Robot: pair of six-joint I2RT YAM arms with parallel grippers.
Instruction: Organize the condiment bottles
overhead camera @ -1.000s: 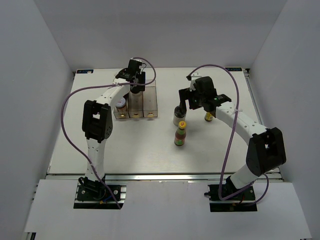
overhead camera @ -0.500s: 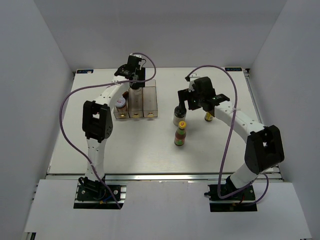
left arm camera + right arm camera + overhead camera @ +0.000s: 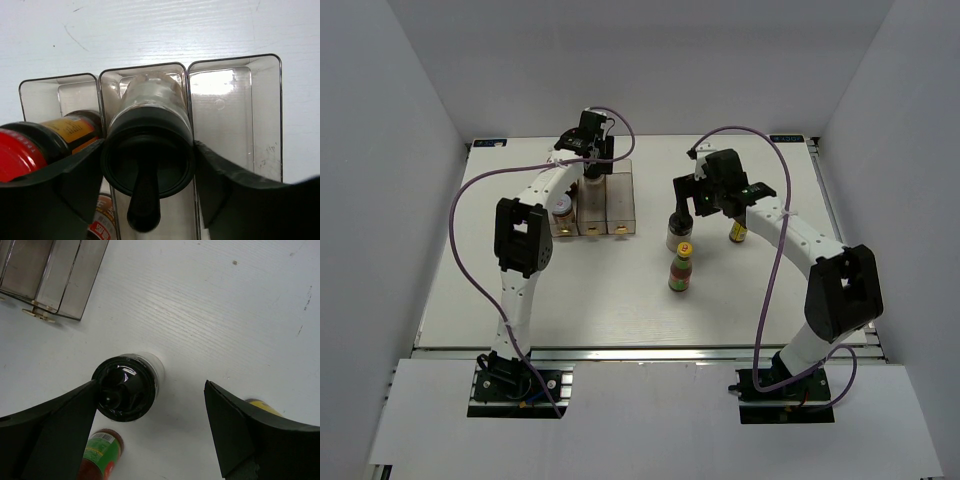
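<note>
My left gripper (image 3: 590, 158) is shut on a black-capped clear jar (image 3: 150, 92) and holds it upright in the middle slot of the clear rack (image 3: 617, 205); its pads touch both sides of the cap. A red-capped dark-sauce bottle (image 3: 20, 155) stands in the left slot (image 3: 561, 207). My right gripper (image 3: 150, 390) is open above the table, with a second black-capped jar (image 3: 127, 387) just inside its left finger (image 3: 674, 235). A slim green-labelled red-sauce bottle (image 3: 682, 270) stands nearer. A yellow-capped bottle (image 3: 738, 233) shows behind the right finger.
The rack's right slot (image 3: 232, 115) holds nothing. The rack's corner (image 3: 50, 275) shows at the top left of the right wrist view. White walls enclose the table on three sides.
The left wrist has shifted slightly over the rack with the jar. The right gripper has stayed almost still over the black-capped jar.
</note>
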